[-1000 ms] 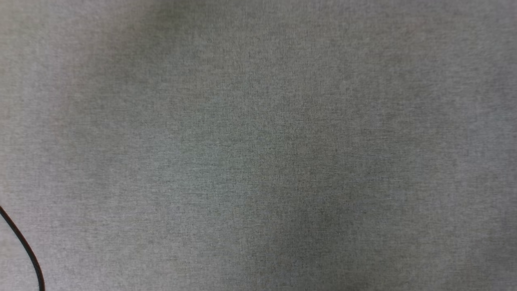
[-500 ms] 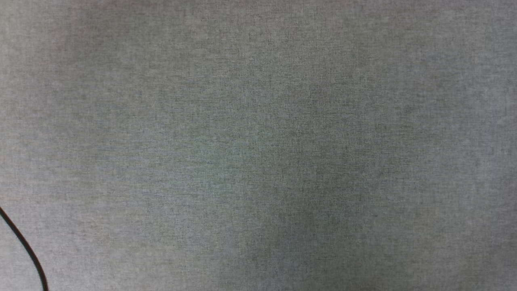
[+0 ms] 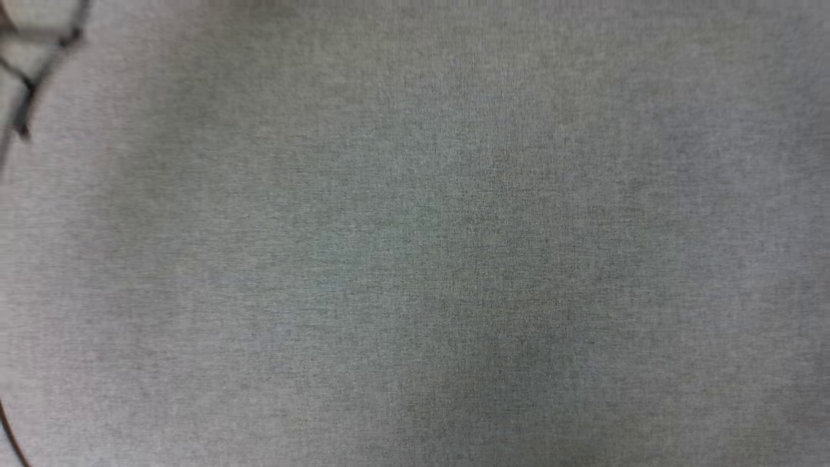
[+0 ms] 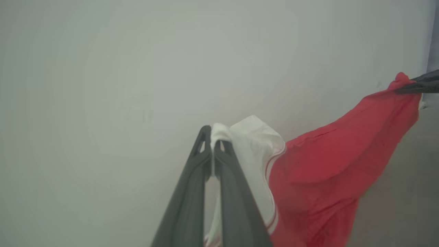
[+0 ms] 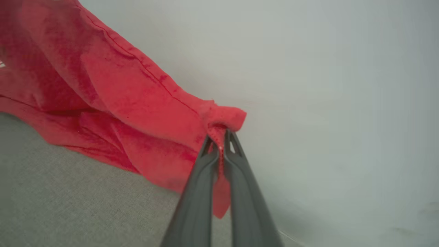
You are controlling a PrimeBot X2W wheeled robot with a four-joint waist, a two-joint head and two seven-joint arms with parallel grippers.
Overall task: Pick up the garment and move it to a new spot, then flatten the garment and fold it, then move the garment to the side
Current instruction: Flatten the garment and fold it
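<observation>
- Red jersey T-shirt with white sleeves (image 4: 325, 164) hangs over the grey cloth surface (image 5: 68, 206) — left gripper (image 4: 212, 137) clamped on a sleeve, right gripper (image 5: 220, 139) on a red corner.
- We pull it taut, then lower evenly.

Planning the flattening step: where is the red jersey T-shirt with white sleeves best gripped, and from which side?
The red jersey T-shirt is best held by two opposite ends, as now: left jaws shut on the white sleeve's bunched tip, right jaws on a red corner, each coming from its outer side. The cloth spans between them, so it should lay flat.
</observation>
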